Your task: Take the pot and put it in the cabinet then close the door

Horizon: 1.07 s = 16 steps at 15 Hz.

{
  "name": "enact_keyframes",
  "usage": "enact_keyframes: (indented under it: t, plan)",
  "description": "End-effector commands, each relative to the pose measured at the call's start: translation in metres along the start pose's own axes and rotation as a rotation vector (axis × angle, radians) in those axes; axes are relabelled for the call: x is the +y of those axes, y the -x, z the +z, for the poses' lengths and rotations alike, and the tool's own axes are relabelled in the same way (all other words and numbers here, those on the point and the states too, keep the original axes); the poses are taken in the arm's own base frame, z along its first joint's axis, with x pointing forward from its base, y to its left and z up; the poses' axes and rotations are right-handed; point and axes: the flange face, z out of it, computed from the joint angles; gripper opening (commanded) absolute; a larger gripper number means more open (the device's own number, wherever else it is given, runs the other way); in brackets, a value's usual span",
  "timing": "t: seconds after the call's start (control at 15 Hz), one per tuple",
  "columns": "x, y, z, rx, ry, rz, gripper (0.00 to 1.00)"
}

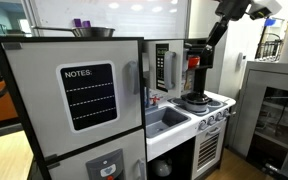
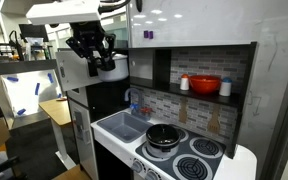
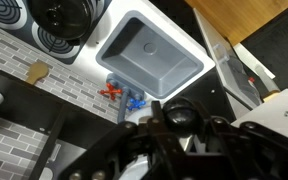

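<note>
At the left, your gripper (image 2: 94, 52) is hanging in front of the small grey microwave-like cabinet (image 1: 184, 50). It is clamping shut on what looks like the small, round, light-grey pot with the lighter rim (image 3: 179, 111). The wrist view is showing that pot between the fingers, off the counter and above the sink. So you are working the carrying step: the pot is in the air, not yet inside. The small grey door with the dark button panel (image 1: 164, 68) is standing open just beside the gripper. Next you are needing to ease the pot through the opening, set it down, let go and back out, then swing the door shut.

Moving right, the grey sink (image 2: 124, 125) is lying below. Then a dark pan (image 2: 164, 135) is sitting on a stove burner, and a red bowl (image 2: 204, 85) is resting on the shelf at the far right. The door's edge and the cabinet's frame are looking like the likeliest things to clip.
</note>
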Motion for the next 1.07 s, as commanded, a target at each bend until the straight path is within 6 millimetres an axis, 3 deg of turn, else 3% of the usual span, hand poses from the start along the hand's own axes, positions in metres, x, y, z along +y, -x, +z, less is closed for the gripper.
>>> enact_keyframes:
  t: [0.0,1.0]
  plan:
    - [0.021,-0.016,0.006,-0.001,-0.003,-0.022,0.08]
    - [0.056,-0.064,0.043,0.013,-0.022,-0.095,0.08]
